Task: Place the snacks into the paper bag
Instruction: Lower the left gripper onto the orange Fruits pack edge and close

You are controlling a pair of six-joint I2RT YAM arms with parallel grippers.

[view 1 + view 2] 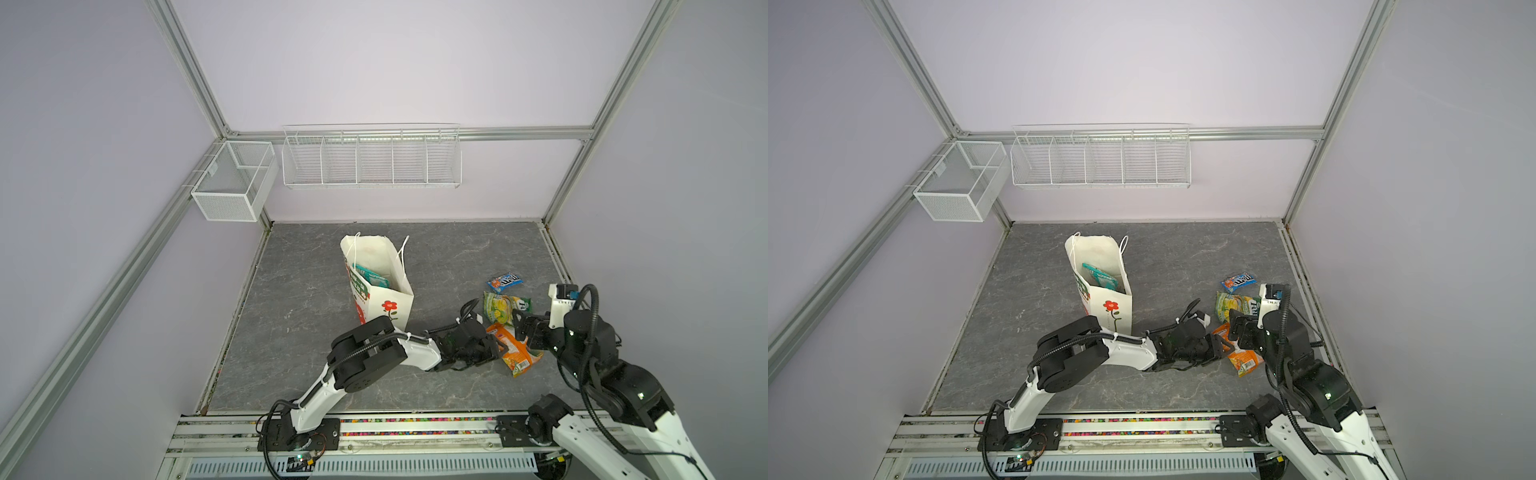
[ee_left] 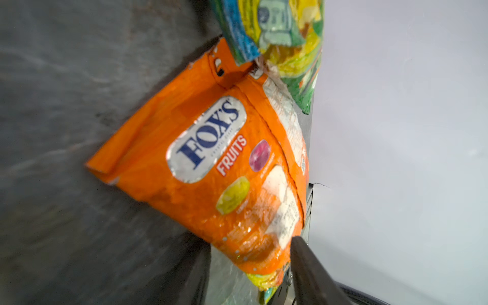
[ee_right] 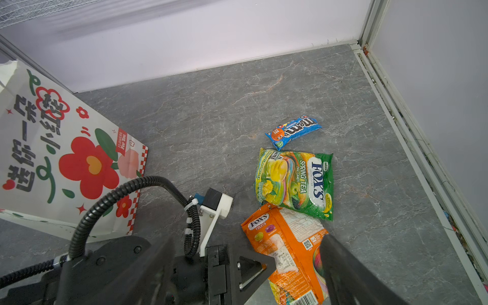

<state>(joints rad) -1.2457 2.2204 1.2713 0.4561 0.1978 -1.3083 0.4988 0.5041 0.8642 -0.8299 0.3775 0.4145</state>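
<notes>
The paper bag (image 1: pixel 401 297) (image 1: pixel 1121 299) (image 3: pixel 52 148) stands upright at mid-table with a teal packet (image 1: pixel 372 276) (image 1: pixel 1100 277) inside. Three snacks lie to its right: a blue M&M's packet (image 1: pixel 504 282) (image 3: pixel 293 130), a green-yellow FOX'S packet (image 1: pixel 505 307) (image 3: pixel 295 182) and an orange FOX'S packet (image 1: pixel 515 353) (image 2: pixel 211 163) (image 3: pixel 290 237). My left gripper (image 1: pixel 494 345) (image 1: pixel 1221 345) (image 2: pixel 248 243) is low at the orange packet, whose near edge sits between the jaws with a gap beside one finger. My right gripper (image 1: pixel 525 328) (image 3: pixel 247 237) hovers wide open just above the same packet.
A white wire rack (image 1: pixel 371 160) hangs on the back wall and a mesh basket (image 1: pixel 232 183) on the left wall. The right wall's metal rail (image 3: pixel 422 158) runs close beside the packets. Bare grey table (image 1: pixel 291 332) lies left of the bag.
</notes>
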